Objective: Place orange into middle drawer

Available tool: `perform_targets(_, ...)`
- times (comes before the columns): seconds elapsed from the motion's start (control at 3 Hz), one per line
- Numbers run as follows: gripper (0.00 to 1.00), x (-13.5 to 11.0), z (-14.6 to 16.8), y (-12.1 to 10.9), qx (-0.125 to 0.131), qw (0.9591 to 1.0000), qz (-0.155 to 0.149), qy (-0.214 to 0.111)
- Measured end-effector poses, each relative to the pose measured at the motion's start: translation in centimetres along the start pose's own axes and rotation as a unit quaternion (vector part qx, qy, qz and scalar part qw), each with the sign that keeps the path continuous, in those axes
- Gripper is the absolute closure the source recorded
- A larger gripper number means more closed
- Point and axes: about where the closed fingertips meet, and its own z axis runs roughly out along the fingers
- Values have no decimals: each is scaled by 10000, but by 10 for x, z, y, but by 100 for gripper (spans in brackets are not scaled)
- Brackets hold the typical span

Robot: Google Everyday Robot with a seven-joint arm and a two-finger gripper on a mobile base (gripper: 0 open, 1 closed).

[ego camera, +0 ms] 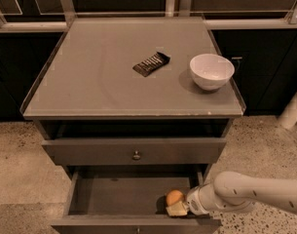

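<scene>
**Orange down in the open drawer, gripper right by it**

The orange (175, 197) sits low inside the middle drawer (114, 194), near the front right corner. It looks light, firm and round, with a matte skin that should not slip much. It would roll freely on the flat drawer floor, so I'd say it wants holding across its widest part.

The gripper (177, 209) is down in the drawer, at the fruit's lower right side. Whether it is clamped on the orange or standing apart I cannot tell. The pale arm (255, 191) reaches in over the drawer's right wall.

The rest of the drawer floor to the left is bare, so there is room there. The tight edges are the front lip just below the gripper and the upper drawer front (89, 150) with its knob (136, 155) overhead. A white bowl (212, 71) and a dark wrapped bar (151, 63) lie on the cabinet top (89, 82), well apart from all this.
</scene>
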Motion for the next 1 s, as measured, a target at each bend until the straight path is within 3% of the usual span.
perform_targets(0.33,11,0,0,0,0,10000,0,0)
perform_targets(0.67,0,0,0,0,-1,10000,0,0)
perform_targets(1.0,0,0,0,0,-1,10000,0,0)
